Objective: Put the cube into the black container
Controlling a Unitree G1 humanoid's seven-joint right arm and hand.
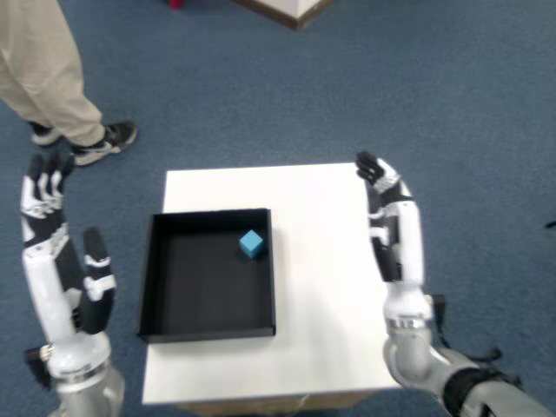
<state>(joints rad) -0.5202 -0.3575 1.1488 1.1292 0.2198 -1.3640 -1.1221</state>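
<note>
A small blue cube (252, 243) lies inside the black container (207, 327), near its far right corner. The container rests on the left half of the white table (317, 287). My right hand (391, 221) is raised over the table's right edge, fingers partly curled and close together, holding nothing. It stands well to the right of the container. The left hand (56, 252) is lifted beyond the table's left edge, fingers spread, also empty.
A person's legs in beige trousers and dark shoes (104, 143) stand on the blue carpet at the upper left. A wooden-edged white furniture corner (291, 9) shows at the top.
</note>
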